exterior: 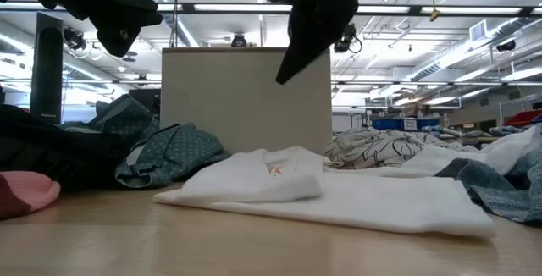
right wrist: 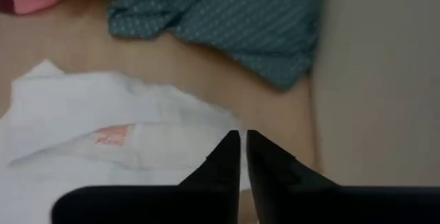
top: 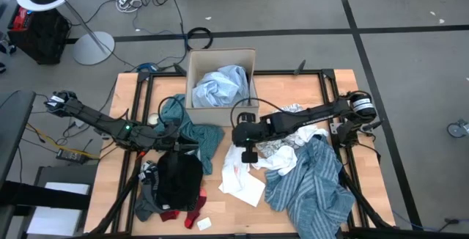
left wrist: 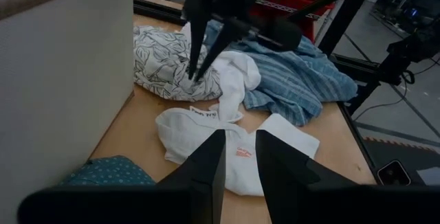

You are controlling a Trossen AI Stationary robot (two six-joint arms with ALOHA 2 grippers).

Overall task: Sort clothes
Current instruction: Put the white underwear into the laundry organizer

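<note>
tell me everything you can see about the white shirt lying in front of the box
The white shirt is soft, thin-looking fabric with a small orange-red neck label. It lies flat and loosely folded on the wooden table, in front of the cardboard box. The teal dotted garment lies to one side; the leaf-print cloth and striped blue shirt to the other. The right gripper hangs just above it, jaws nearly shut, holding nothing.

A tan cardboard box [top: 251, 57] stands at upper centre; a small white tag, perhaps paper [top: 204, 223], lies at the bottom.
</note>
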